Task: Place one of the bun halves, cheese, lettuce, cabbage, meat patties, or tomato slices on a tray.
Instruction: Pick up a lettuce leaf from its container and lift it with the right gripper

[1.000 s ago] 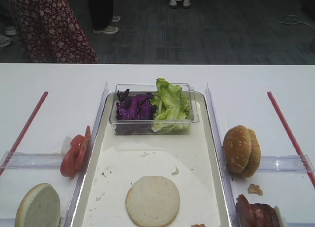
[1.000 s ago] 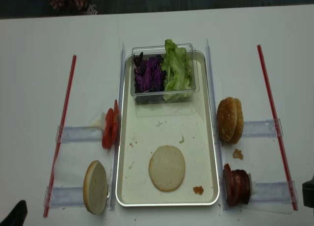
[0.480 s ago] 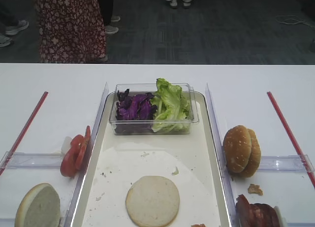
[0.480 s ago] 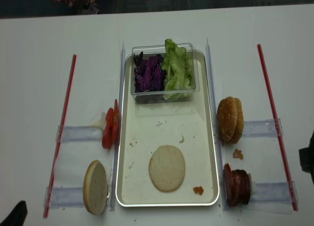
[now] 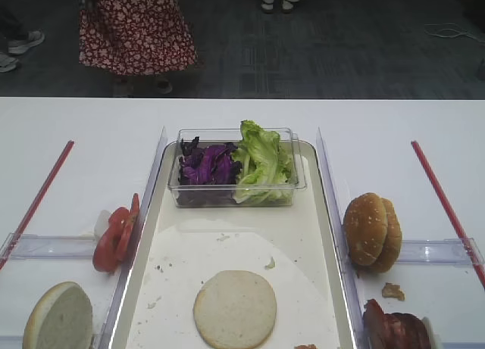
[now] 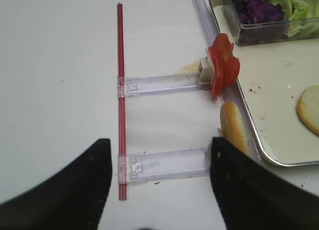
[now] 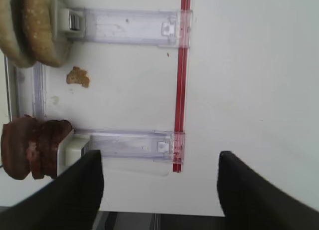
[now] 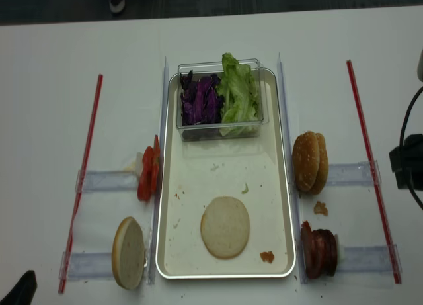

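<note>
Hovering right hand [image 7: 159, 182], meat patties [image 7: 32, 147] leftward

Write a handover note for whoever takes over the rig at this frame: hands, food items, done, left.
Right hand: open, empty, hovering over the table beside the meat patties.
Left hand: open, empty, off to the left of the tray.
On the tray: one bun half, cut face up, plus the tub of cabbage and lettuce.
Off the tray: a bun half left, stacked buns right.
Left: add the next ingredient.
</note>
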Robot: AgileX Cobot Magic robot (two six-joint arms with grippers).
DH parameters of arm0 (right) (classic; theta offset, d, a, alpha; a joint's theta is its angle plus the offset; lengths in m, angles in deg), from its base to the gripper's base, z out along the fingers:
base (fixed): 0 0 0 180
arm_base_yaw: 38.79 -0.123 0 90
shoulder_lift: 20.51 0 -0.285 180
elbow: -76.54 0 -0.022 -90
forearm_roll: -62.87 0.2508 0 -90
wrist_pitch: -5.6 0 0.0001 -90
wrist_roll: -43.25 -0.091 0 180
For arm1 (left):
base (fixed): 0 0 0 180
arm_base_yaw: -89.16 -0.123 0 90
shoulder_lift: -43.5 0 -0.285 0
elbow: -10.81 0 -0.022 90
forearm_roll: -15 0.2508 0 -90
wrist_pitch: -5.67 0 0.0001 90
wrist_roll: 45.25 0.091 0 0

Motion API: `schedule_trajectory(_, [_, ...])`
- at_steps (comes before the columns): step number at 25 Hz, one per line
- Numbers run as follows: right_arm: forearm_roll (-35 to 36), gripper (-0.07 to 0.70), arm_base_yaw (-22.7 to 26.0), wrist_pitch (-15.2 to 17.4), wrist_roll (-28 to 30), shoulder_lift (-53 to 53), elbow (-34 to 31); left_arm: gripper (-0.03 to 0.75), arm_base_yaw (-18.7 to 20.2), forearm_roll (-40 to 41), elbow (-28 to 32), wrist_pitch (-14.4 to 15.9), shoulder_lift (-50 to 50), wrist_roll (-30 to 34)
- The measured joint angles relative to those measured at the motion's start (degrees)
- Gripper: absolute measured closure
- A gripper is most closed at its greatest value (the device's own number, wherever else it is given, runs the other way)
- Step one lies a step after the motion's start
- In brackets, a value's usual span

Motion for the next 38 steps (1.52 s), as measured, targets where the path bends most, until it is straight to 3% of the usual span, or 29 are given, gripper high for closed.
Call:
schedule_trajectory(18, [0.06, 0.136, 0.0, -0.25, 2.05, 22.76, 20.17, 0.303, 0.0, 0.0, 0.0, 0.0, 0.0, 0.0])
schedule_trajectory(38, [0.28, 0.136, 0.0, 3.12, 2.18, 49.99, 51.69, 0.303, 0.0, 0.0, 0.0, 0.0, 0.0, -0.03])
